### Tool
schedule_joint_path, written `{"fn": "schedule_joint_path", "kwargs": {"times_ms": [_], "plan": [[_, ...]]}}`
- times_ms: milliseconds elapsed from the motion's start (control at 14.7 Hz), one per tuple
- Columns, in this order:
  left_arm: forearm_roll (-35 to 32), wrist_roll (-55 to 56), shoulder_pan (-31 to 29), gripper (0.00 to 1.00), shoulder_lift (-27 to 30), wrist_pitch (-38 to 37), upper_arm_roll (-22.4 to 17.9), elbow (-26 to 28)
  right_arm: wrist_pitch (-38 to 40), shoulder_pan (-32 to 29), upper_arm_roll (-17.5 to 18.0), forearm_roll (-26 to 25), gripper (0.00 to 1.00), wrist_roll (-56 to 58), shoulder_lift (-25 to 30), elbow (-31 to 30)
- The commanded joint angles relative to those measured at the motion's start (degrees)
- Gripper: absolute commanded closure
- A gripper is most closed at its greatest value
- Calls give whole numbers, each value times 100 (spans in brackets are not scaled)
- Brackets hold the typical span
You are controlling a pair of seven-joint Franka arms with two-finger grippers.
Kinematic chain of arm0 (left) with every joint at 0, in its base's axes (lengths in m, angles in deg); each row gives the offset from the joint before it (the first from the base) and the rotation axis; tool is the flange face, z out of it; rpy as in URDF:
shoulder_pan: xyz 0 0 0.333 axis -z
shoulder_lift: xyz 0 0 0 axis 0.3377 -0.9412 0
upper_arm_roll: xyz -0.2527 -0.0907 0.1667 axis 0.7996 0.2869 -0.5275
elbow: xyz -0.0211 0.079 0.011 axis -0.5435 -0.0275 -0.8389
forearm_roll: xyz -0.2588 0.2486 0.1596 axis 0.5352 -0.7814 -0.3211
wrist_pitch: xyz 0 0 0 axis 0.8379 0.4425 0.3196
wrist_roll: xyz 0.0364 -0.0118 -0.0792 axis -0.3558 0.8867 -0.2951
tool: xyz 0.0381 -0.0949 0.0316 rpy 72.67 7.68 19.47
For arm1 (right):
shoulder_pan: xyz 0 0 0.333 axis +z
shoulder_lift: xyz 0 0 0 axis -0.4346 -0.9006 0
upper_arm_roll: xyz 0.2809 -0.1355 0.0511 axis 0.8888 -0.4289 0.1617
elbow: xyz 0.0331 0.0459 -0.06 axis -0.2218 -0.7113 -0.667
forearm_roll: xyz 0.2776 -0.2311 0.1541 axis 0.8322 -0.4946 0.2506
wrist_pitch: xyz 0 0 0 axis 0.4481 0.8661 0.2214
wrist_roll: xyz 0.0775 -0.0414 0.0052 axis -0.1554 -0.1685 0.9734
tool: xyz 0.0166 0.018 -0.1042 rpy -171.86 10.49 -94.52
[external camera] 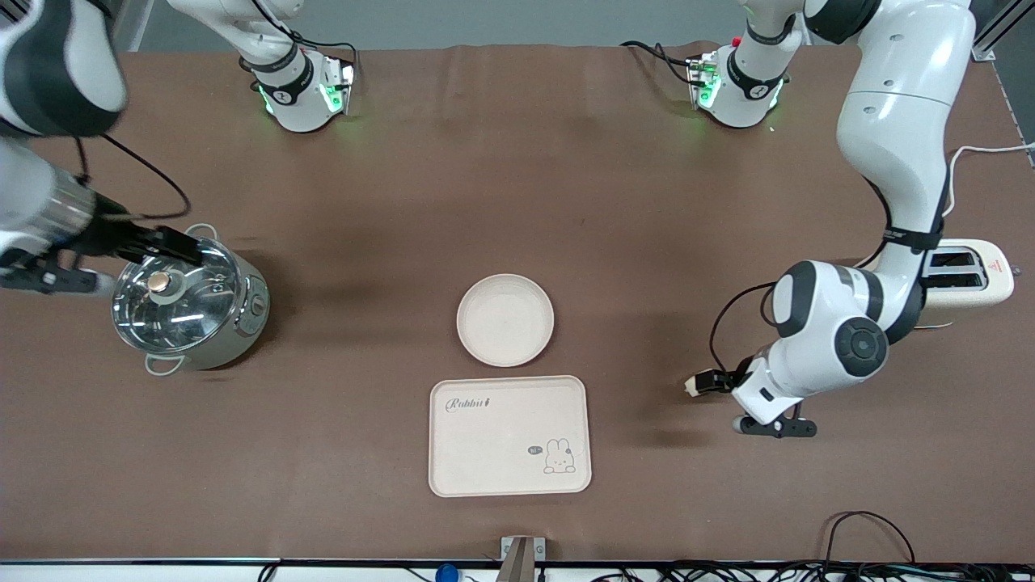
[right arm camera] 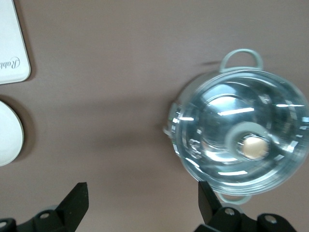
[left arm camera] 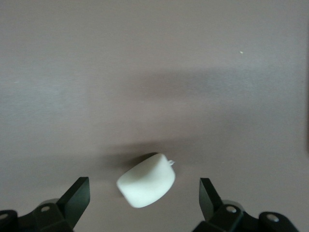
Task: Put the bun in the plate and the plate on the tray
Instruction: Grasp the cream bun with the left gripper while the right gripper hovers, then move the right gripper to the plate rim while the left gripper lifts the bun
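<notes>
**Left gripper open over the bun, right gripper open by the pot**

Nearest the front camera lies the tray [external camera: 509, 435], bare. Just beside it, farther off, sits the plate [external camera: 505, 320], bare too. Toward the left arm's end of the table, that arm bends low, elbow up. Its gripper [left arm camera: 145, 195] hangs spread wide over the bun [left arm camera: 146, 180], fingers [left arm camera: 77, 195] either side, not touching. The bun lies on the table [external camera: 614, 202], well apart from the plate. A toaster [external camera: 966, 283] stands beside that arm. At the other end, the right gripper [right arm camera: 142, 203] hangs spread beside a lidded pot [external camera: 190, 305], holding nothing.
</notes>
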Motion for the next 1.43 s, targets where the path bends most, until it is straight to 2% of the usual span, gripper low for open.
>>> {"fn": "schedule_joint_path", "kwargs": {"times_ms": [0,205,341,477,614,750,818,955,1091,1159,1364], "plan": [[-145,-22,-41,0,-183,75,10,-90,-307,337,-4,137,0,-318,-392,-42],[-137,-40,-119,0,-305,206,10,23,-1113,504,-4,725,0,-318,-498,-602],[-137,-40,-146,1,-297,557,10,251,-1772,723,-4,1418,0,-318,-542,-1077],[-102,-40,-155,13,-280,725,19,393,-2353,1101,-4,1711,0,-327,-604,-1350],[-75,-31,-146,22,-271,778,19,472,-2548,1409,-5,1808,0,-458,-779,-1369],[-66,-31,-146,35,-262,787,19,481,-2610,1498,-4,1869,0,-467,-850,-1386],[-75,-31,-146,45,-262,787,19,481,-2619,1524,-4,1974,0,-476,-894,-1404],[-66,-5,-137,73,-236,787,54,481,-2819,1717,-4,2299,0,-467,-894,-1614],[-66,57,-120,95,-201,769,63,472,-3512,2059,-4,2432,0,-476,-885,-1991],[-66,57,-102,100,-166,752,63,464,-3750,2122,-4,2493,0,-476,-894,-2097],[-66,74,-76,100,-95,717,107,428,-4041,2429,-4,2625,0,-485,-1034,-2186]]}}
